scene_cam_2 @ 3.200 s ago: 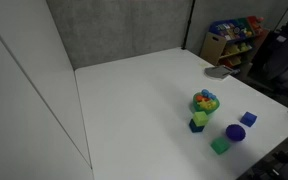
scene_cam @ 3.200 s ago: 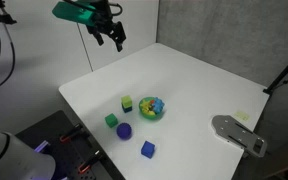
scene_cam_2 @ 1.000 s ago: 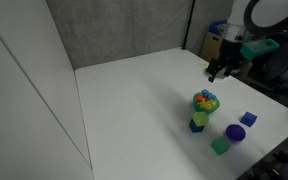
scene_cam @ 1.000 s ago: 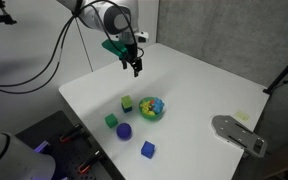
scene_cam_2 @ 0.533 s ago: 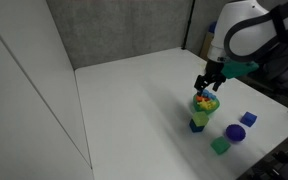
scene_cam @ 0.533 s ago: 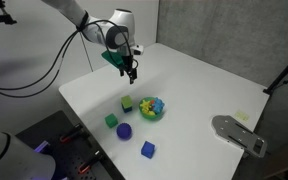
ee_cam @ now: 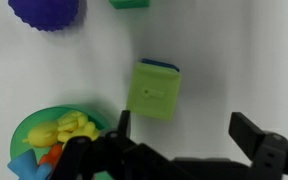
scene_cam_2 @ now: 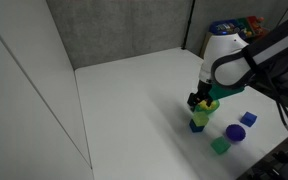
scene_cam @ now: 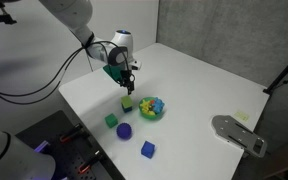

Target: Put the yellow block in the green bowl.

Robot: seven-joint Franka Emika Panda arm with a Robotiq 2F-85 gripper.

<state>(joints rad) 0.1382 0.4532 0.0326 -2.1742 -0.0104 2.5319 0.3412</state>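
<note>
The yellow block (scene_cam: 127, 102) sits on top of a dark blue block just beside the green bowl (scene_cam: 152, 108), which holds several small coloured toys. In the wrist view the yellow block (ee_cam: 155, 91) is yellow-green with a dark blue edge behind it, and the green bowl (ee_cam: 29, 128) is at the lower left. My gripper (scene_cam: 128, 87) is open and empty, hovering just above the block; its fingers (ee_cam: 184, 135) frame bare table next to the block. In an exterior view the gripper (scene_cam_2: 196, 101) hides part of the bowl (scene_cam_2: 209, 103) above the block (scene_cam_2: 198, 119).
A purple ball (scene_cam: 124, 131), a green cube (scene_cam: 111, 120) and a blue cube (scene_cam: 147, 149) lie nearer the table's front edge. A grey flat object (scene_cam: 239, 133) rests at the table's side. A shelf of toys (scene_cam_2: 234, 35) stands behind the table.
The arm has come down from high above, so the open gripper now hangs just above the yellow block. The objects have not moved.
</note>
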